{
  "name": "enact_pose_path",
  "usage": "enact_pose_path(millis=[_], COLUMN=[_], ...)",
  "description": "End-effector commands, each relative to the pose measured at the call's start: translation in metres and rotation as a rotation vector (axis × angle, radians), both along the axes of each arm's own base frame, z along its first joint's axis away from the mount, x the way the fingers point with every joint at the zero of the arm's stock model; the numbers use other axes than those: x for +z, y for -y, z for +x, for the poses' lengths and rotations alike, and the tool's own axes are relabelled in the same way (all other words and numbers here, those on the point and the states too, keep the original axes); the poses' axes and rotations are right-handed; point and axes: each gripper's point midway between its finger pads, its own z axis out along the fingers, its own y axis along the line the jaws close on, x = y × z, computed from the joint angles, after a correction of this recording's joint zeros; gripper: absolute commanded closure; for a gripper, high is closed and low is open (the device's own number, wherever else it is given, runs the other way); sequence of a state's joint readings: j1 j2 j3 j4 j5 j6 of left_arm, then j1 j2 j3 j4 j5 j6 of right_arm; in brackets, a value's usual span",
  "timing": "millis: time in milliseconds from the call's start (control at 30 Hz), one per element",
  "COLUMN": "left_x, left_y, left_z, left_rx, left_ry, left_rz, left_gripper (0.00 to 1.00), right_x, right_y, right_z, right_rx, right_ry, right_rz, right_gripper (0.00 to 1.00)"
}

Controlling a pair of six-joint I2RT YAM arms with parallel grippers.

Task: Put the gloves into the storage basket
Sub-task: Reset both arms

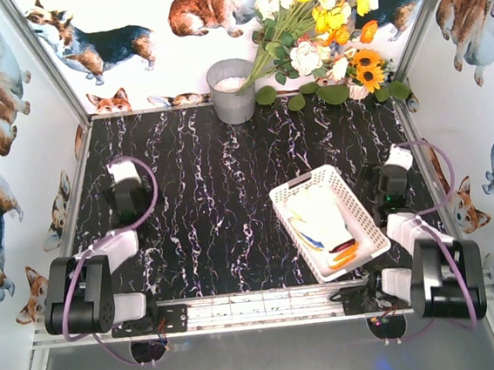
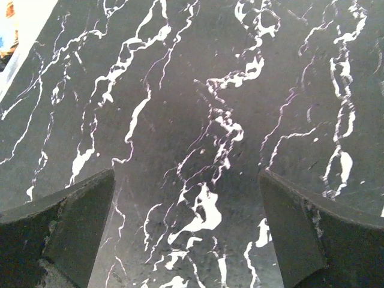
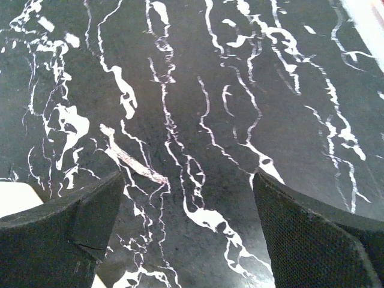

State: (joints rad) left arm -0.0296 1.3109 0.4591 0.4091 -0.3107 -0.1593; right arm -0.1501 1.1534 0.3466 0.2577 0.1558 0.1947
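The white lattice storage basket (image 1: 350,194) sits on the black marble table right of centre, tilted, near the right arm. Inside it lie the gloves (image 1: 318,213): white knit ones, with blue, yellow and orange edges (image 1: 342,252) showing at the near end. My left gripper (image 1: 124,172) rests at the left of the table, far from the basket; in the left wrist view (image 2: 187,198) its jaws stand wide apart over bare marble. My right gripper (image 1: 392,164) sits just right of the basket; in the right wrist view (image 3: 189,192) it is open and empty.
A grey metal bucket (image 1: 232,91) stands at the back centre of the table. A bunch of artificial flowers (image 1: 320,29) and leaves fills the back right. Walls with dog pictures close in left, right and back. A white corner (image 3: 12,198) shows at the right wrist view's left edge.
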Motion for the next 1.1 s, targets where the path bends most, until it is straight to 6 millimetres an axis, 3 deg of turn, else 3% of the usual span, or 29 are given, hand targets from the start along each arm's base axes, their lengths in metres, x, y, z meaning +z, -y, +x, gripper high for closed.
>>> enact_pose_path(millis=[0, 200, 300, 533, 1067], left_x=[0.025, 0.024, 0.009, 0.003, 0.003], left_y=[-0.008, 0.004, 0.012, -0.004, 0.006], left_z=[0.007, 0.013, 0.019, 0.023, 0.026], left_rx=[-0.009, -0.111, -0.174, -0.071, -0.134], left_ry=[0.243, 0.292, 0.293, 0.242, 0.239], left_rz=[0.091, 0.146, 0.167, 0.149, 0.15], left_gripper=[0.0, 0.0, 0.0, 0.0, 0.0], right_x=[0.037, 0.035, 0.025, 0.016, 0.017], right_y=[-0.01, -0.047, -0.066, -0.06, -0.061], right_z=[0.038, 0.06, 0.066, 0.063, 0.062], right_rx=[0.086, 0.24, 0.314, 0.271, 0.275], right_ry=[0.195, 0.155, 0.176, 0.234, 0.238], right_rz=[-0.069, -0.121, -0.179, -0.184, -0.183], right_gripper=[0.09, 0.09, 0.0, 0.0, 0.0])
